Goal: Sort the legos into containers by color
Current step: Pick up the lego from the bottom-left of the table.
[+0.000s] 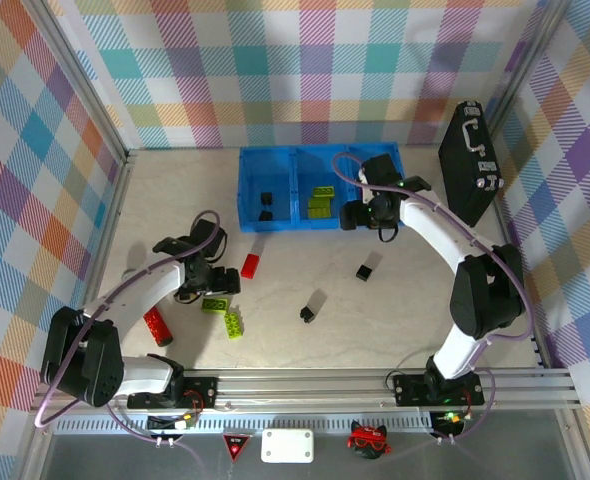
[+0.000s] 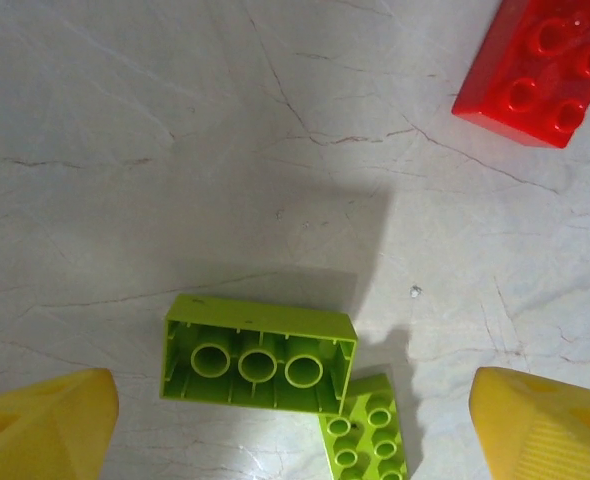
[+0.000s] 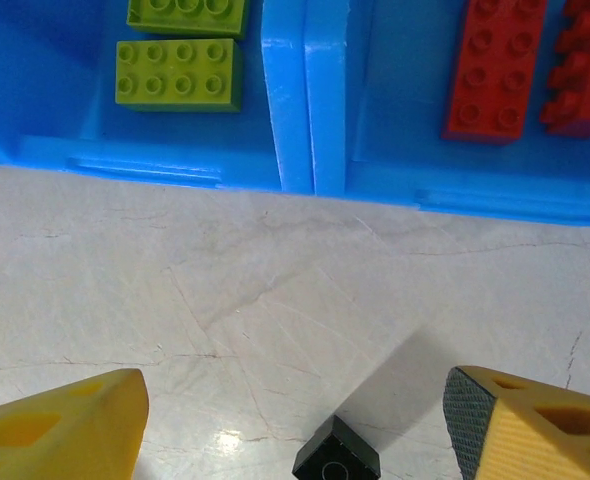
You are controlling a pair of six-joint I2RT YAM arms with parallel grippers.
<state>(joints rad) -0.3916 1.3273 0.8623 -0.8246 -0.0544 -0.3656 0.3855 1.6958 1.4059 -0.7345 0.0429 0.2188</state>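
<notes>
My left gripper (image 2: 295, 430) is open just above the table, its yellow fingers (image 2: 40, 425) wide apart. Between them an upside-down lime green lego (image 2: 260, 355) rests on the table, touching a smaller studs-up green one (image 2: 370, 440). A red lego (image 2: 540, 65) lies farther off. From above, the left gripper (image 1: 210, 285) hovers over these green legos (image 1: 215, 305). My right gripper (image 1: 360, 215) stands open at the containers' (image 1: 250, 190) front edge, holding nothing. A black lego (image 3: 337, 455) sits on the table low between its fingers. Green legos (image 3: 178, 73) and red legos (image 3: 495, 65) lie in neighbouring bins.
A red cylinder (image 1: 157, 327) lies near the left arm. Two black legos (image 1: 367, 268) (image 1: 306, 313) sit mid-table, and a red one (image 1: 250, 265) lies before the bins. Black legos (image 1: 265, 205) are in the left bin. A black handled case (image 1: 470, 165) leans at the right wall.
</notes>
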